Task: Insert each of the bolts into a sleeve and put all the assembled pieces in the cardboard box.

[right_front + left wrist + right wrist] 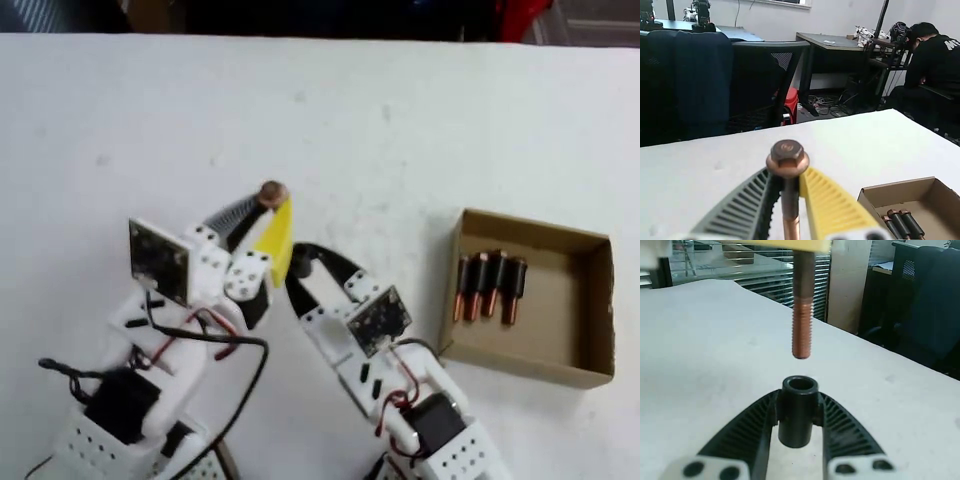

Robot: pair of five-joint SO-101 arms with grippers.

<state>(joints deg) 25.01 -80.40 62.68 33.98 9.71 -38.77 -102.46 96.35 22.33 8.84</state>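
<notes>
My left gripper (268,205), with one yellow and one grey finger, is shut on a copper bolt (787,156) and holds it upright, hex head up. The bolt's threaded tip (802,335) hangs a short way above a black sleeve (799,412), roughly in line with its open bore. My right gripper (298,268), with black fingers, is shut on that sleeve and holds it upright just over the table. The cardboard box (565,320) sits to the right with several assembled pieces (488,286) lying side by side in it.
The white table (400,130) stretches bare behind and to the left of the arms. Both arm bases and their cables (230,345) crowd the near edge. The box (900,192) lies close to the right arm's side.
</notes>
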